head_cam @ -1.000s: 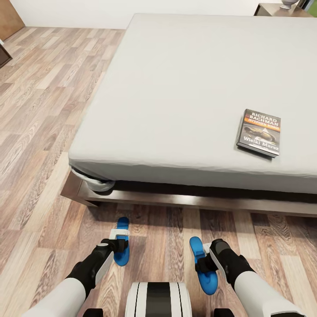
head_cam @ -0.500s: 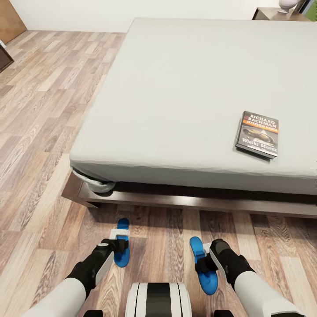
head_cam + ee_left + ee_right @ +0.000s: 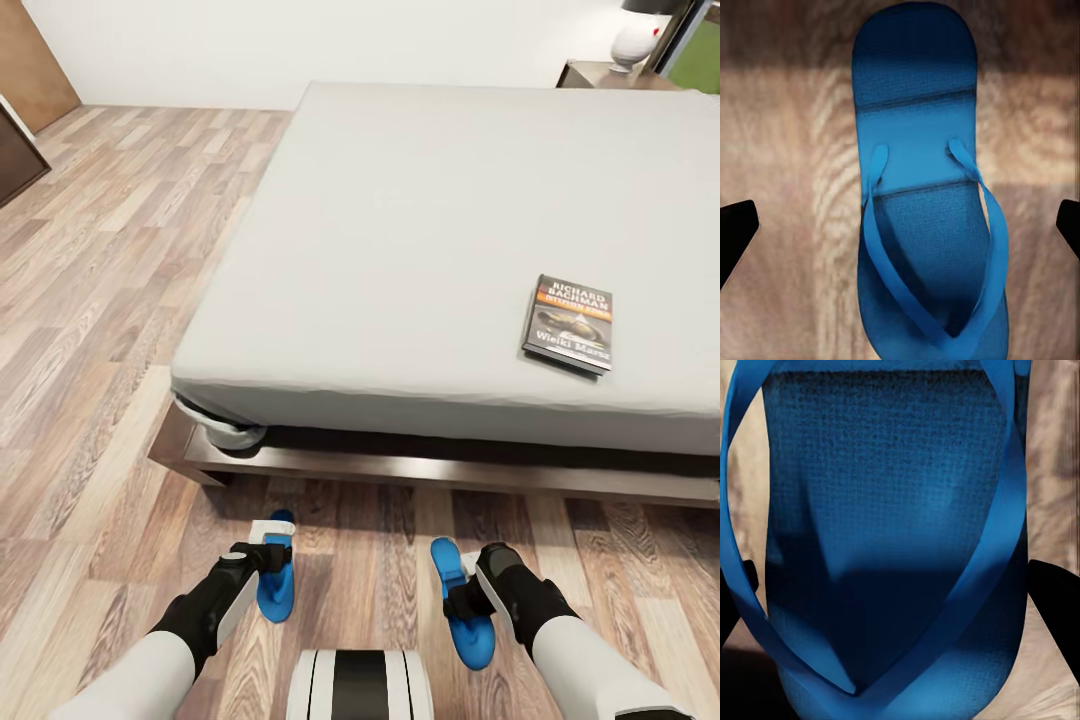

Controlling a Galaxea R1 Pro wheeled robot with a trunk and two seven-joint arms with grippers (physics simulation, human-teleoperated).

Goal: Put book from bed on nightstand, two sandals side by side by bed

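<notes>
From the head view my arms cover part of each sandal, and the nightstand (image 3: 600, 74) beyond the far corner of the bed (image 3: 440, 250) is cut off, with only its dark top and a white rounded object (image 3: 634, 42) showing. The mattress is plain, smooth light grey on a dark brown frame; the floor (image 3: 100, 300) is wood plank with strong grain. The book (image 3: 568, 322), thin and dark with an orange band, lies flat on the bed near its front edge, toward the right. Both sandals are bright blue with textured soles and V straps, in front of the bed, well apart, the left one on the floor and the right one held in my right gripper. The left tool (image 3: 272, 556) is spread wide above the left sandal (image 3: 926, 195), its black fingertips (image 3: 735, 229) clear of the sole on either side. The right tool (image 3: 462, 585) sits over the right sandal (image 3: 889, 532), fingers either side of it; they hold it.
</notes>
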